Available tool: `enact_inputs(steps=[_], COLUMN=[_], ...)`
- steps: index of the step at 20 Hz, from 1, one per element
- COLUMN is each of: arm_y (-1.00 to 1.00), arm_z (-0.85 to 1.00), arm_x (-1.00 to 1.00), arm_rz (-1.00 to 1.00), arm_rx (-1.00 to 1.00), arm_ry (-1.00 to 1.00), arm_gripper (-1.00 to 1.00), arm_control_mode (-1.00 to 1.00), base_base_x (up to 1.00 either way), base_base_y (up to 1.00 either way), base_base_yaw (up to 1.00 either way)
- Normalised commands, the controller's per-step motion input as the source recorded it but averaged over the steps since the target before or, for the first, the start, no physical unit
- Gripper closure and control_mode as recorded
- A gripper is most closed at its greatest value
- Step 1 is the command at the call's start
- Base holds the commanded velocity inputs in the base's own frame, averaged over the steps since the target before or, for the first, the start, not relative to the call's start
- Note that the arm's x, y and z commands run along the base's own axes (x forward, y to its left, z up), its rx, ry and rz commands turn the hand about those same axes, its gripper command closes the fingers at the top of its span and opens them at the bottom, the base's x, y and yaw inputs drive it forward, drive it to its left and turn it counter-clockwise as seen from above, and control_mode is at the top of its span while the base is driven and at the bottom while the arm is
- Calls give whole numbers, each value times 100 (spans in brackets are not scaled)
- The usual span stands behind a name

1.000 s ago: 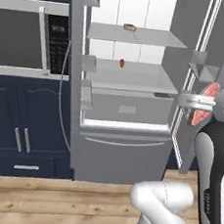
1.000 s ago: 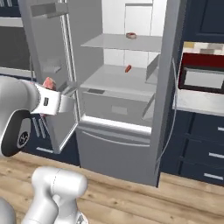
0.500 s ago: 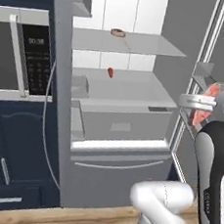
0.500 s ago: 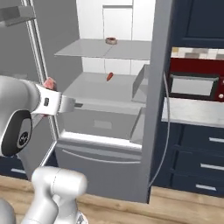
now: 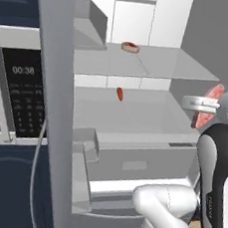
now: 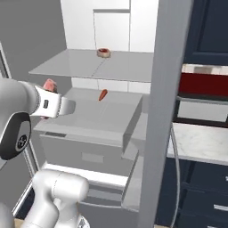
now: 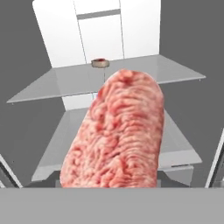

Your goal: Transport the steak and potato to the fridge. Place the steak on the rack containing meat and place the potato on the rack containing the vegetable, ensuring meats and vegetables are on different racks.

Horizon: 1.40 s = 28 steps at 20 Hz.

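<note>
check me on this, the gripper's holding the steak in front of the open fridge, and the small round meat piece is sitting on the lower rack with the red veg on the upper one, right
Not quite: the racks are swapped. The left base view shows the small round meat piece on the upper rack and the red vegetable on the lower rack. The rest holds: the gripper holds the steak in front of the open fridge.

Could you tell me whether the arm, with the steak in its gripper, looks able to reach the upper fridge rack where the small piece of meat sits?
Probably yes. The fridge is open, the steak faces the upper rack, and nothing stands before the meat there.
</note>
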Motion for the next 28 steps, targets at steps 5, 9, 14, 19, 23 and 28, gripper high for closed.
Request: enact_inputs(steps=[5,9,14,19,23,28], arm_y=[0,0,0,-2,-8,-5], arm_z=[0,0,0,6,55,28], arm_x=[0,0,0,15,30,39], arm_rz=[0,0,0,0,0,0], arm_rx=[0,0,0,0,0,0], arm_ry=[0,0,0,0,-9,-19], arm_gripper=[100,100,100,100,100,100], arm_control_mode=[100,100,100,-100,-100,-100], base_base_x=[100,100,95,73,0,0], base_base_y=[-18,0,-6,-10,0,0], base_base_yaw=[3,0,0,0,0,0])
